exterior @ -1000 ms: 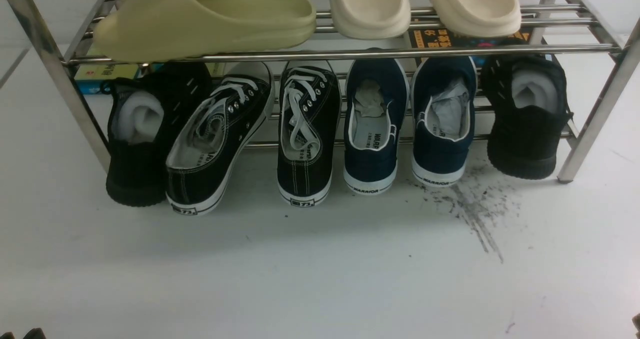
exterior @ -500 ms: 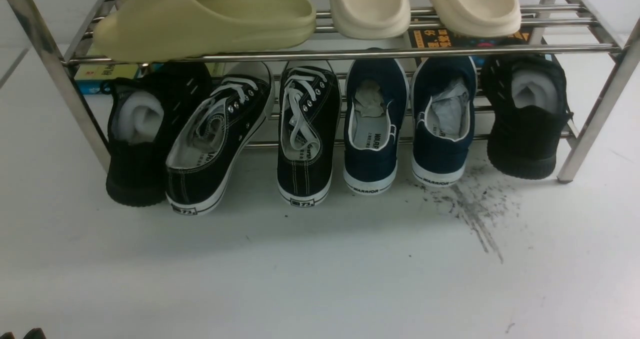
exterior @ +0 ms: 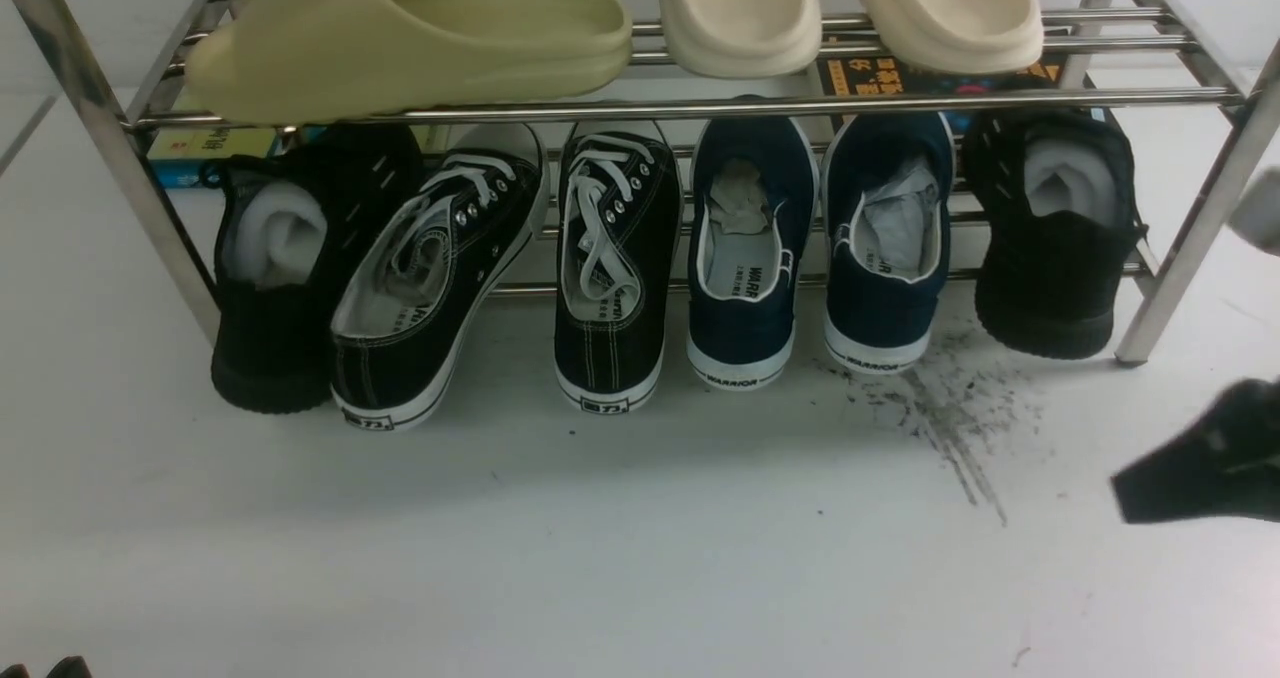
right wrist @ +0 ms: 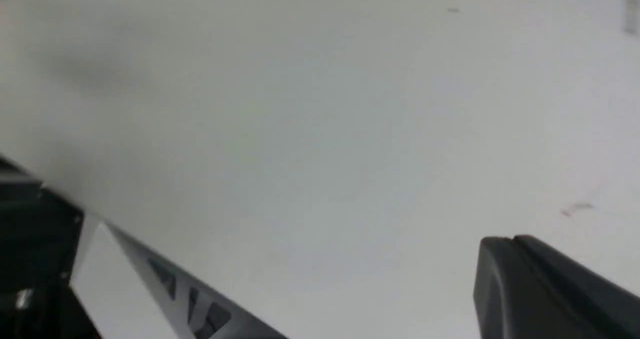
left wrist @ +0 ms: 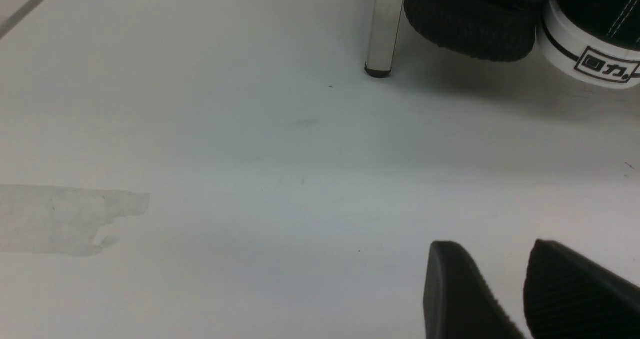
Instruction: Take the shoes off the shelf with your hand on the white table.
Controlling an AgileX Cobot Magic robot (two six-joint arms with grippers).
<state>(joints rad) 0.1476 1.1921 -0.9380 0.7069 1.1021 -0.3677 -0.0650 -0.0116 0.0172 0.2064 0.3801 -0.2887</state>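
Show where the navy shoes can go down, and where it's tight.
Free: white table before the shelf, left of the scuff streaks. Tight: its lower tier, navy shoes packed between black sneakers; right gripper, jaws shut, at the right.

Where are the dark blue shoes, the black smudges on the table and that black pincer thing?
Dark blue shoes [exterior: 742,333]: front view, heel of the left-hand shoe.
Black smudges [exterior: 945,413]: front view, densest streaks.
Right pincer [exterior: 1125,496]: front view, its closed tip.

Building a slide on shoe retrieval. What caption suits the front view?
Navy shoes sit low on the shelf; shut right gripper hovers over the table.
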